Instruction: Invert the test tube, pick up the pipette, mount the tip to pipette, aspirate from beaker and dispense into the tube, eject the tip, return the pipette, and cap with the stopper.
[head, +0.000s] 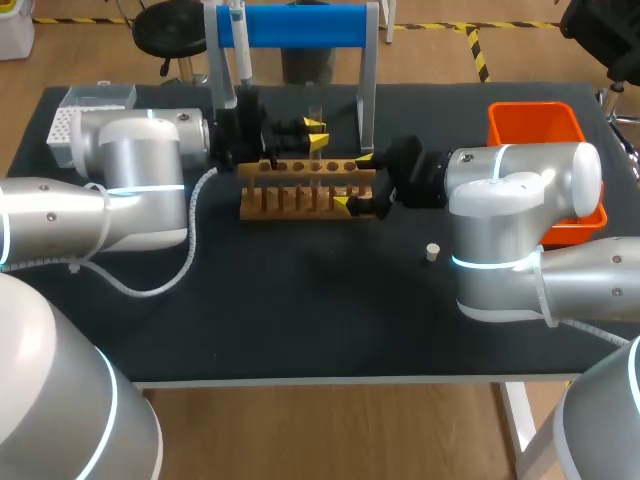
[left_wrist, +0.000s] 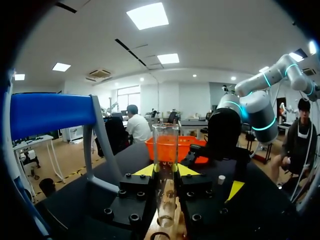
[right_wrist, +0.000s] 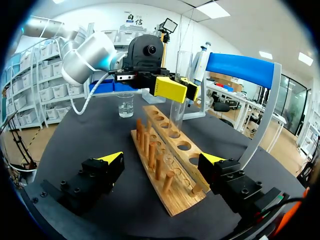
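Note:
My left gripper (head: 315, 136) is shut on a clear test tube (left_wrist: 166, 150). The tube stands upright with its mouth up and its bottom at a hole of the wooden rack (head: 300, 192). In the right wrist view the tube (right_wrist: 177, 95) hangs from the left gripper (right_wrist: 175, 89) over the rack (right_wrist: 167, 165). My right gripper (right_wrist: 162, 160) is open, one finger on each side of the rack's right end (head: 358, 182). The pipette (head: 240, 45) hangs on the blue stand (head: 300, 25). A glass beaker (right_wrist: 126, 105) stands to the left of the rack. The small stopper (head: 432, 252) lies on the table.
An orange bin (head: 535, 125) sits at the back right, partly behind my right arm. A white tip box (head: 75, 118) stands at the back left. The stand's grey legs (head: 366, 90) rise just behind the rack.

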